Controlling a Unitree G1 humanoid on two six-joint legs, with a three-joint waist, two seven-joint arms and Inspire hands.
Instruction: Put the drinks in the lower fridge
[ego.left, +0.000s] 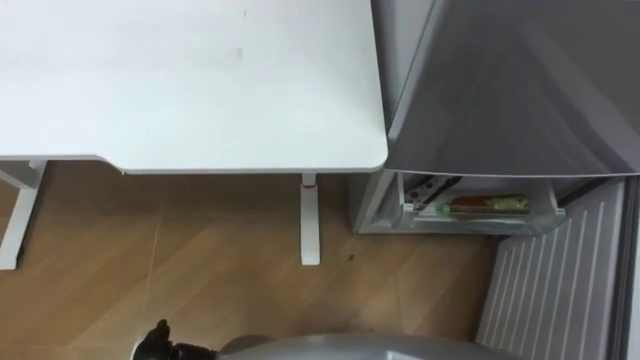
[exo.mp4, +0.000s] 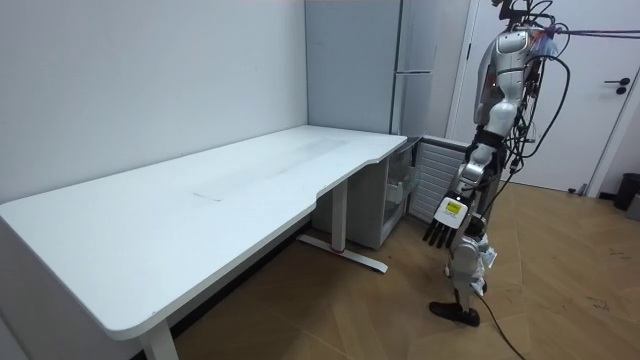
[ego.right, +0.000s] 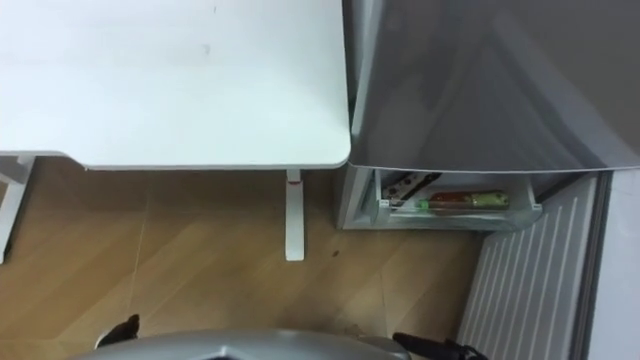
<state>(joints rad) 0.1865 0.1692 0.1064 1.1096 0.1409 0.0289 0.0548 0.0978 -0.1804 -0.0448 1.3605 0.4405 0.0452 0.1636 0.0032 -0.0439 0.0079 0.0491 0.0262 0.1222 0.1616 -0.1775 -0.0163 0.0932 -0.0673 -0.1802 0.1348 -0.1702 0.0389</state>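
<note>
While the robot stands on the wooden floor just off the table's (ego.left: 200, 80) near corner, facing the fridge (ego.left: 520, 90), the lower compartment is open. Its ribbed door (ego.left: 560, 285) is swung out to the robot's right. At the mouth of that compartment sits a clear bin (ego.left: 555, 215), and a drink bottle (ego.left: 485, 205) with a green and red label lies on its side in it, along the bin's front wall. Something pale shows at the bin's left end, too small to name.

The left hand (exo.mp4: 440, 232) hangs at the robot's side with its fingers straight and pointing down, holding nothing. The right hand (ego.right: 440, 348) is a dark sliver at the bottom edge of the right eye view, and whether it carries anything cannot be told.

Judged from this, the placing looks at least partly done: one drink is in the lower fridge and the left hand is free. Whether more drinks wait elsewhere cannot be read here. What appears left is to fetch any that remain and, most likely, to swing the ribbed door closed.
</note>
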